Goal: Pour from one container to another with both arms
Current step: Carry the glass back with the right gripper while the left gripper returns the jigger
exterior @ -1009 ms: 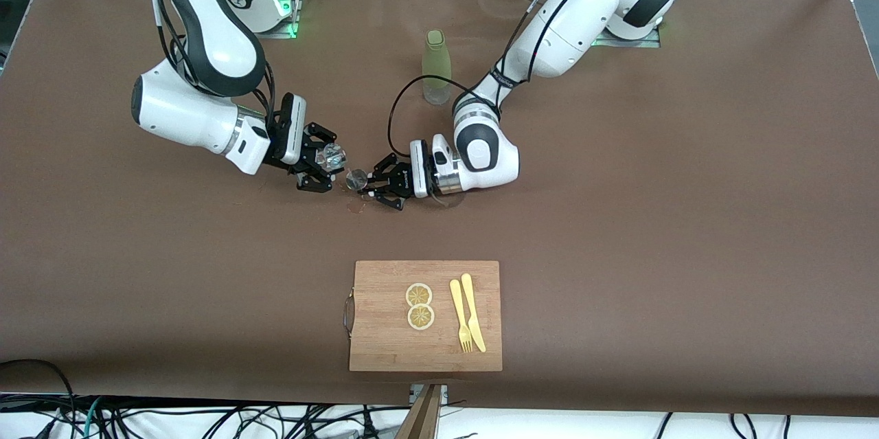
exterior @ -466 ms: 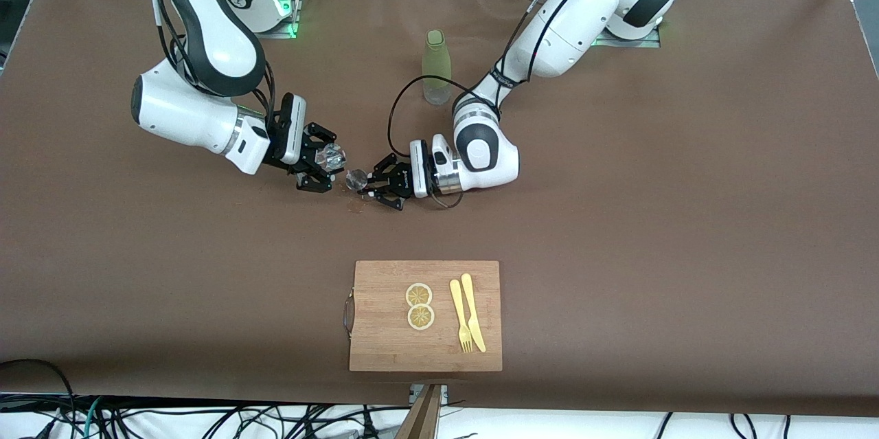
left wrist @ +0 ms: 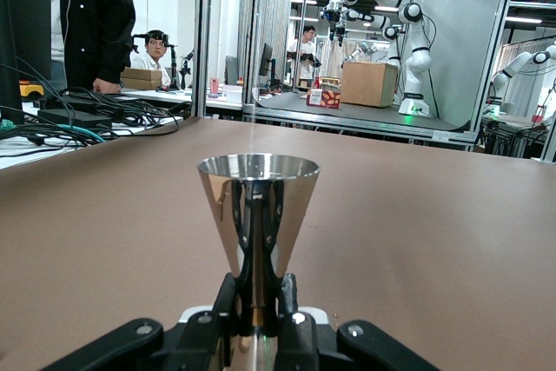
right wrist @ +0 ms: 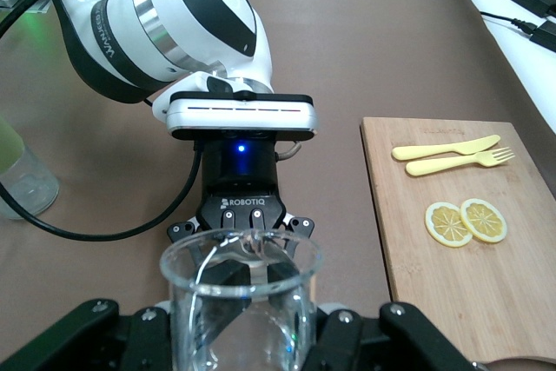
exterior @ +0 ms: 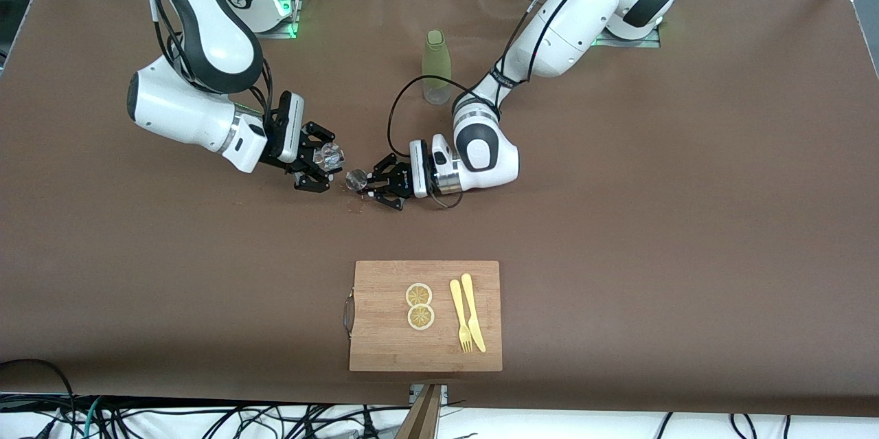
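The left gripper [exterior: 371,186] is pinched tight on the little silver jigger [exterior: 356,179], holding it by its thin middle just above the brown table [exterior: 618,219]. In the left wrist view the jigger [left wrist: 258,215] stands up straight between the black fingers [left wrist: 230,297], its shiny top cone open at the rim. The right gripper [exterior: 323,165] is pinched on the small clear glass [exterior: 331,156], and it holds the glass up over the table, well above the jigger and toward the right arm's end of the table. The two cups are not touching. In the right wrist view the glass [right wrist: 241,301] sits between the fingers with its round mouth up, and I cannot tell if there is anything in it. A tall green bottle [exterior: 437,66] stands on the table farther from the front camera than the two grippers. Nearer to the front camera lies a wooden cutting board [exterior: 384,343] with two lemon slices [exterior: 419,306], a yellow fork [exterior: 460,315] and a yellow knife [exterior: 474,312] on it. Black cables [exterior: 206,422] lie past the table edge. The left wrist view shows a room with metal frames, a person [left wrist: 152,51] sitting at a desk, and another white robot arm [left wrist: 415,49].
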Available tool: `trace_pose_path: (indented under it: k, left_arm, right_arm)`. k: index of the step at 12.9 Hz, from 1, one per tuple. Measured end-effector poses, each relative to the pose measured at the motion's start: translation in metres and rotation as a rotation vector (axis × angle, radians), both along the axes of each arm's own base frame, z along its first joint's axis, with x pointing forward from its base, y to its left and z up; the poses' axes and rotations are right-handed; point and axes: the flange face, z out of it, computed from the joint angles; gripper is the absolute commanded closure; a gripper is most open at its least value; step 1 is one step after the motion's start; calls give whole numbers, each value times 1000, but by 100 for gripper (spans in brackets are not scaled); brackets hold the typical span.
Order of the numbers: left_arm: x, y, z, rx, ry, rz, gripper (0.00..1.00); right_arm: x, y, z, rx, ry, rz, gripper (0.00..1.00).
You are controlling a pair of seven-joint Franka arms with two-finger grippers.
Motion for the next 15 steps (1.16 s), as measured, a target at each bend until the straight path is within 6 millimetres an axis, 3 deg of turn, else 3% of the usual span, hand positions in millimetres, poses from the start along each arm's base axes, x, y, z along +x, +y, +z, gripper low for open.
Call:
trace_pose_path:
  k: [5, 9, 12, 15]
  left_arm:
    - [1, -1, 2, -3, -4, 1, 100]
    - [11, 3, 9, -9, -18, 12, 100]
    - [23, 13, 16, -25, -27, 23, 100]
    - [31, 32, 17, -50, -42, 19, 100]
  right_arm:
    - [-5, -8, 22, 80, 45, 9, 90]
    - [-7, -25, 39, 216, 115, -5, 90]
    - [-5, -67, 35, 325, 144, 45, 90]
    - [-1, -132, -3, 423, 137, 91, 90]
